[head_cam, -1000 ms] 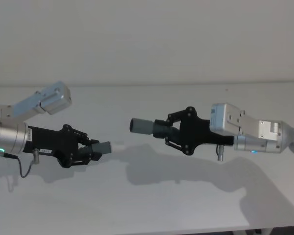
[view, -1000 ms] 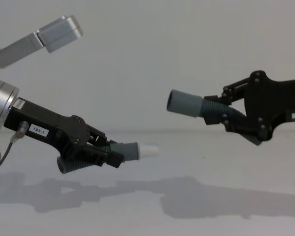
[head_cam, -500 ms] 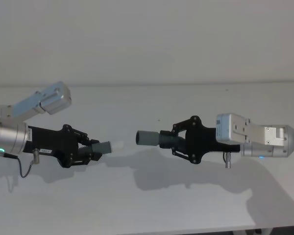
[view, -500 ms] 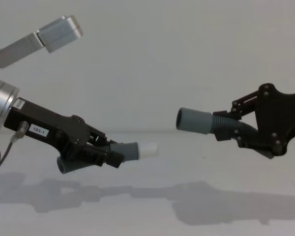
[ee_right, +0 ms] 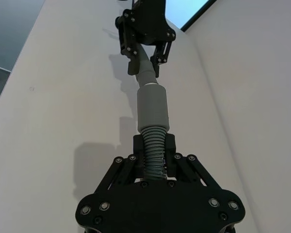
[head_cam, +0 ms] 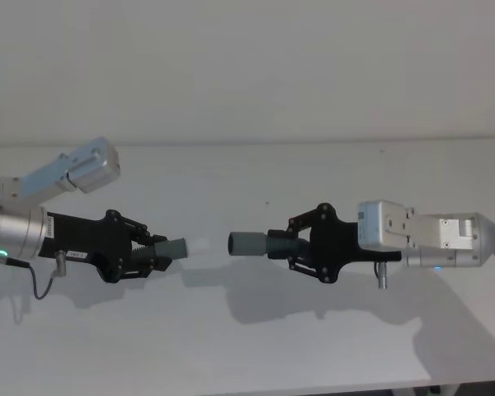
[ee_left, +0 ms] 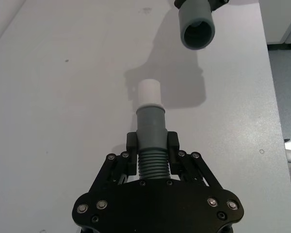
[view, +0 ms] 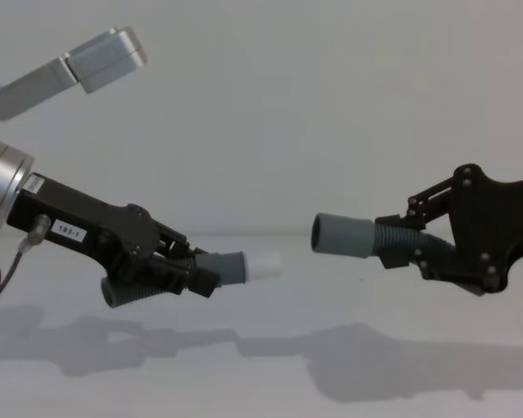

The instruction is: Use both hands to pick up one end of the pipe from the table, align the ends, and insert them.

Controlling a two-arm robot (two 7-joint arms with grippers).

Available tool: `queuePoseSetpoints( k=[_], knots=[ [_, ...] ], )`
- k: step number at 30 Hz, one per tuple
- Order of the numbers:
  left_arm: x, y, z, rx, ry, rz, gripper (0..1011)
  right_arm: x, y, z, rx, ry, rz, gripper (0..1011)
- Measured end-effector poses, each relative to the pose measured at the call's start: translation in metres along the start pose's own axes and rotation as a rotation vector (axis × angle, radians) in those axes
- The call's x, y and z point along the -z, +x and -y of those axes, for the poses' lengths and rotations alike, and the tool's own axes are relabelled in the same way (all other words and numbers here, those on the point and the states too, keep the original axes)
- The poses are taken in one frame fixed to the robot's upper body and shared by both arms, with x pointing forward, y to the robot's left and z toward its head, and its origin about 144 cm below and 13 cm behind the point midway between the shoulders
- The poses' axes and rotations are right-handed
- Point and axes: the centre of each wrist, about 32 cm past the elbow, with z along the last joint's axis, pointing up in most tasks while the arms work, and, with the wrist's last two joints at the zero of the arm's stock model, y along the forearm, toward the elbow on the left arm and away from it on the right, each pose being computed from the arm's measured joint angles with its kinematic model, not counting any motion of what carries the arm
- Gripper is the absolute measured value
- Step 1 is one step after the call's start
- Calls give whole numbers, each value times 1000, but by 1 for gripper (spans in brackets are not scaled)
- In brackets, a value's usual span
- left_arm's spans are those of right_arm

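jaws pinch the ribbed middles — black angular left gripper (head_cam: 159,252) at nine o'clock on the white-tipped dark grey tube (head_cam: 176,247), right gripper (head_cam: 291,245) at three on the grey cuffed tube (head_cam: 247,243), ends apart above the matte white table (head_cam: 231,346) — light, bendy pieces, i judge, best held near the ends.

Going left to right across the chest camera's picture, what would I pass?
Left gripper → white tip of its pipe piece → bare gap → grey cuff of the other pipe piece → right gripper.
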Motion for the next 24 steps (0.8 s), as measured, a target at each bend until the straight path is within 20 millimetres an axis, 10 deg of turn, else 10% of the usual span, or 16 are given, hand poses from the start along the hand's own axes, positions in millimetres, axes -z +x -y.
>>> queuePoseSetpoints(
  k=[24],
  knots=[
    [0,0,0,0,0,0,321,12,2,-16,-22,-23,2,215]
  ],
)
